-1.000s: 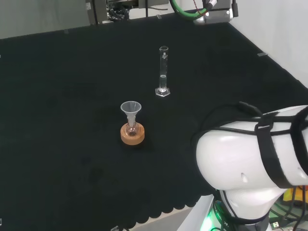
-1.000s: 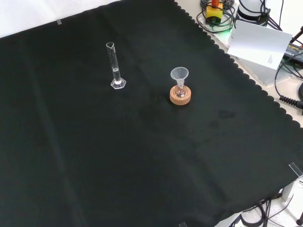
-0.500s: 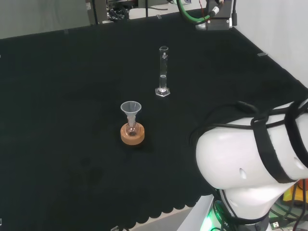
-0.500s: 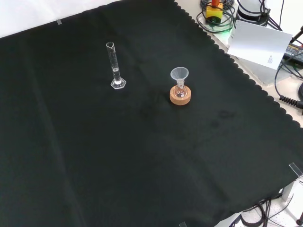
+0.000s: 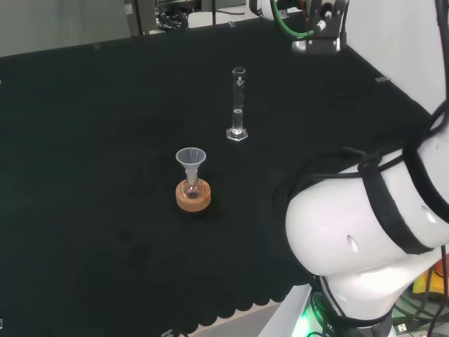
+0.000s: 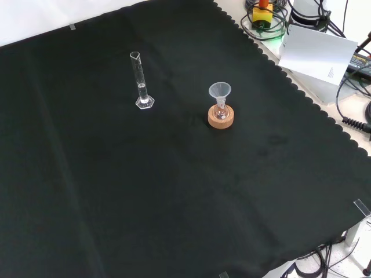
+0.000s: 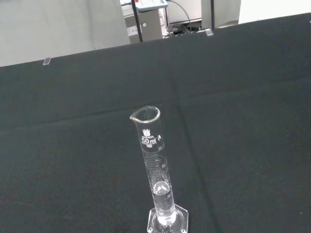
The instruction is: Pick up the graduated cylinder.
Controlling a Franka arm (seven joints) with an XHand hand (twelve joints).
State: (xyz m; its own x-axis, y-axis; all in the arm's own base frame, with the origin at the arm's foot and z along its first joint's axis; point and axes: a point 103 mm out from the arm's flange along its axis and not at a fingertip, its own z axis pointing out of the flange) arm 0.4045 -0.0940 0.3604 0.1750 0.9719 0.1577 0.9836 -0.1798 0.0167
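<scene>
The graduated cylinder (image 5: 238, 105) is a tall, thin tube of clear glass on a hexagonal foot, standing upright on the black cloth. In the front view the cylinder (image 6: 141, 81) stands at the upper left, apart from everything else. The wrist view looks at the cylinder (image 7: 158, 179) from close by, spout at its top and printed scale facing the camera; a little clear liquid seems to sit low in it. At the top of the head view the arm's end piece (image 5: 319, 28), with a green cable, hangs above the cloth to the right of the cylinder, and nothing touches the glass.
A clear funnel sits in a small flask on a cork ring (image 5: 192, 184), nearer than the cylinder in the head view and to its right in the front view (image 6: 221, 110). The arm's white link (image 5: 365, 232) bulks at the lower right. Paper and cables (image 6: 319, 52) lie beyond the cloth's scalloped edge.
In the head view the arm's end piece has come lower and a little to the right, and the big white link has shifted. The cylinder and the funnel stand where they were.
</scene>
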